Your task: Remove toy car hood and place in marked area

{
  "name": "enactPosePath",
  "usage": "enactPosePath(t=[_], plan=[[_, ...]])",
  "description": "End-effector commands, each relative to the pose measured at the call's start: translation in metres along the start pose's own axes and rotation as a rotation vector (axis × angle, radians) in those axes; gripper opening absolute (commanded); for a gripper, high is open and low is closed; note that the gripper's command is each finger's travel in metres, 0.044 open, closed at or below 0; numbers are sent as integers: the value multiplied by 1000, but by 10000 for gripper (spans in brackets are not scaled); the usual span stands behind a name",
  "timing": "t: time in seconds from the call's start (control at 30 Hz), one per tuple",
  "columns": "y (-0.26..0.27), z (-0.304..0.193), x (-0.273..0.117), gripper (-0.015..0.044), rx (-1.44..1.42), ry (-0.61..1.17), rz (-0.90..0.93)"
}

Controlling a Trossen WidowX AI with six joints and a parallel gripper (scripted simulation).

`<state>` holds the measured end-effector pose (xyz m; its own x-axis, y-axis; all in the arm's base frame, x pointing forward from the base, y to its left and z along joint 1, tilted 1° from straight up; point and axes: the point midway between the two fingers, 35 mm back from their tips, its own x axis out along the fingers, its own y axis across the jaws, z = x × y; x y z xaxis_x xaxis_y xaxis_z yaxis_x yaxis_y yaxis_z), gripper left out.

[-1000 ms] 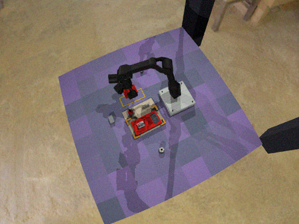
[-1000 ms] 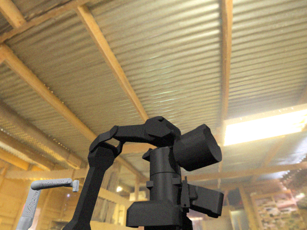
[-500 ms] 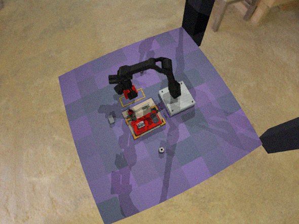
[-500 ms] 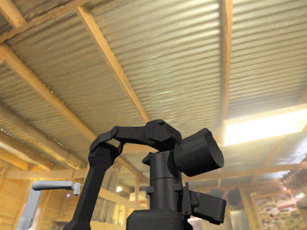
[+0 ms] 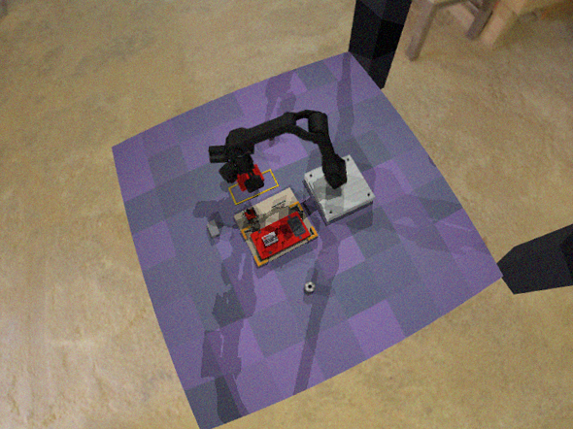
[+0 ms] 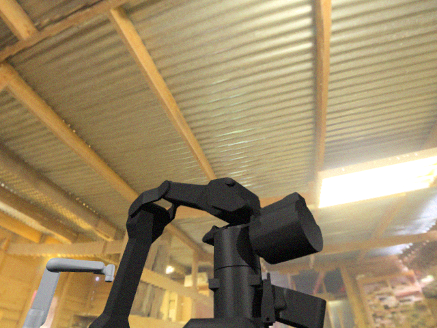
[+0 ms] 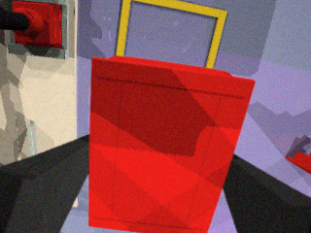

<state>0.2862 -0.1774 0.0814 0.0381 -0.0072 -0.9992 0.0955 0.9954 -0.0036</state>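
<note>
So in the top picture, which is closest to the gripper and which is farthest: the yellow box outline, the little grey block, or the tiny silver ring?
1. The yellow rectangular outline, right under the gripper holding the red hood.
2. The small grey block, below and a bit left of the gripper.
3. The small silver ring, farthest, past the red toy car, lower right.

A small grey block (image 5: 214, 229) lies on the purple mat (image 5: 372, 298), left of the car's board and apart from it. A small silver nut (image 5: 309, 286) sits on the mat nearer the camera, well apart from the block. Two dark posts (image 5: 379, 27) stand at the mat's far and right edges. Overhead: corrugated roof (image 6: 246, 88), wooden beams (image 6: 158, 88).
</note>
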Motion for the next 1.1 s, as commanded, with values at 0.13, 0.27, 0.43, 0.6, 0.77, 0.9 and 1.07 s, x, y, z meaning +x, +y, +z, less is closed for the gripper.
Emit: enactPosePath(t=[0.13,0.27,0.43,0.6,0.77,0.9,1.07], plan=[[1,-1,10,0,-4,6,3],[1,-1,14,0,-4,6,3],[1,-1,19,0,-4,6,3],[1,-2,23,0,-4,6,3],[1,-2,28,0,-4,7,3],[1,-2,32,0,-4,7,3],[1,-2,36,0,-4,7,3]])
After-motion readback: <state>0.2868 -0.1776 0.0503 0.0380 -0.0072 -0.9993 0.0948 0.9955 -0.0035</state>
